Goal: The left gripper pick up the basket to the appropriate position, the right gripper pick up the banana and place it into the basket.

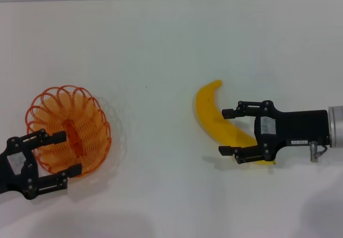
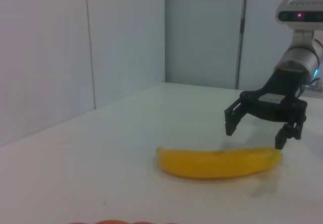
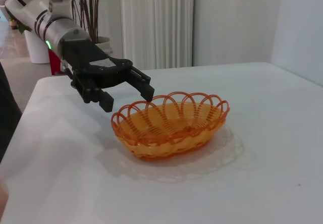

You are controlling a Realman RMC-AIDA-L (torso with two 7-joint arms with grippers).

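Observation:
The orange wire basket (image 1: 68, 128) rests on the white table at the left; it also shows in the right wrist view (image 3: 171, 125). My left gripper (image 1: 64, 153) is open and hovers over the near end of the basket's rim, which sits between its fingers; the right wrist view shows it (image 3: 128, 101) just above the rim. The yellow banana (image 1: 211, 114) lies on the table at centre right. My right gripper (image 1: 223, 131) is open and straddles the banana's near end. In the left wrist view it (image 2: 254, 135) hangs just above the banana (image 2: 217, 162).
The white table (image 1: 161, 61) spreads between basket and banana, with its back edge against a tiled wall at the top of the head view. A sliver of the basket's rim (image 2: 121, 222) shows at the bottom of the left wrist view.

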